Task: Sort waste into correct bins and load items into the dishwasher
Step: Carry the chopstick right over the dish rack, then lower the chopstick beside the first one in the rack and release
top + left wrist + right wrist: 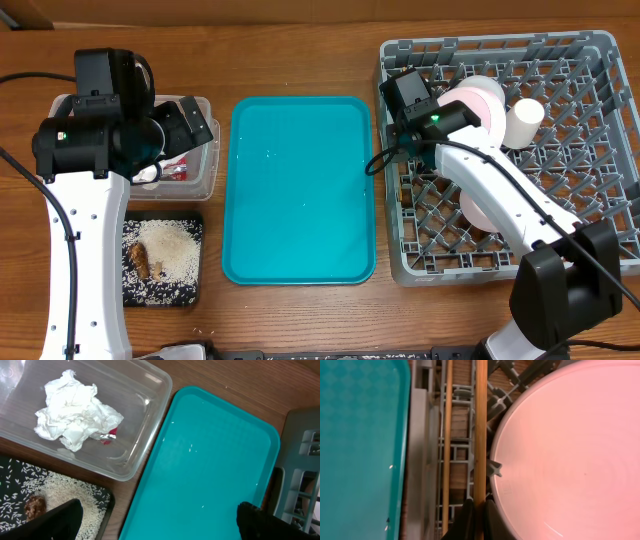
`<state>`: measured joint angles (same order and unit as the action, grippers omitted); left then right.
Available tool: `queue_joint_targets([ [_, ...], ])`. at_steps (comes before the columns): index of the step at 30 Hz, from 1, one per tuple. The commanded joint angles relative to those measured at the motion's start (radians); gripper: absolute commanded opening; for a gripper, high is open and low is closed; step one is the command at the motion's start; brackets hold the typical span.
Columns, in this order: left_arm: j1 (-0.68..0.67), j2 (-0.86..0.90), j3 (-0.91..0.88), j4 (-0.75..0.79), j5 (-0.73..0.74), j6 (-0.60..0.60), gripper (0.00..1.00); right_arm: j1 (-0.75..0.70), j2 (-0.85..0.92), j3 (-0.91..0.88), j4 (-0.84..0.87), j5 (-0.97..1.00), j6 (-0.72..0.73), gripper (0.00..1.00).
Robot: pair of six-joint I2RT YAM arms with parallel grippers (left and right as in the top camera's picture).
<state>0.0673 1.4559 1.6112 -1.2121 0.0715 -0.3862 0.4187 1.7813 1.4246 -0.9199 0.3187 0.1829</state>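
On the table's right side stands the dish rack [590, 190], a large square of grey plastic with a lattice floor and rows of upright pegs. The teal tray [300, 190] lies just left of it. Farther left sits the clear tub [150, 390], rounded at its corners, and on its near side the flat black tray [195, 228].

A round white dish [480, 100], pinkish in this light, stands among the pegs at the rack's far left. A small white cup [523, 122] is just beside it.

A crumpled white napkin [75, 410] lies in the tub, with a shiny red wrapper [111, 434] at its edge.

The thin wooden chopsticks [480, 435] run along the rack's left side. The right gripper [479, 520] is fully closed, pinching one of them. The left gripper [157, 522] is spread wide over the tub and teal tray, holding nothing.

White rice [170, 245] and a brown scrap [140, 262] lie in the black tray.
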Motion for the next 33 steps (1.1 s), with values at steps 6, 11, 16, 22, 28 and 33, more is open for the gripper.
queue_joint_targets([
  [6,-0.002,-0.003,0.014,0.001,-0.001,-0.006,1.0,0.002,-0.015,-0.006,-0.005,-0.019,-0.027,0.05],
  [11,-0.002,-0.003,0.014,0.001,-0.001,-0.006,1.0,0.0,-0.014,-0.006,-0.006,-0.018,-0.027,0.25],
  [16,-0.002,-0.003,0.014,0.001,-0.001,-0.006,1.0,0.001,-0.014,-0.006,-0.006,-0.018,-0.027,0.3],
  [22,-0.002,-0.003,0.014,0.001,-0.001,-0.006,1.0,0.0,-0.014,-0.006,0.01,-0.018,0.008,0.33],
  [28,-0.002,-0.003,0.014,0.001,-0.001,-0.006,1.0,0.0,-0.017,0.036,0.096,-0.085,0.007,0.41],
  [33,-0.002,-0.003,0.014,0.001,-0.001,-0.006,1.0,0.001,-0.019,0.082,0.126,-0.285,0.007,0.8],
])
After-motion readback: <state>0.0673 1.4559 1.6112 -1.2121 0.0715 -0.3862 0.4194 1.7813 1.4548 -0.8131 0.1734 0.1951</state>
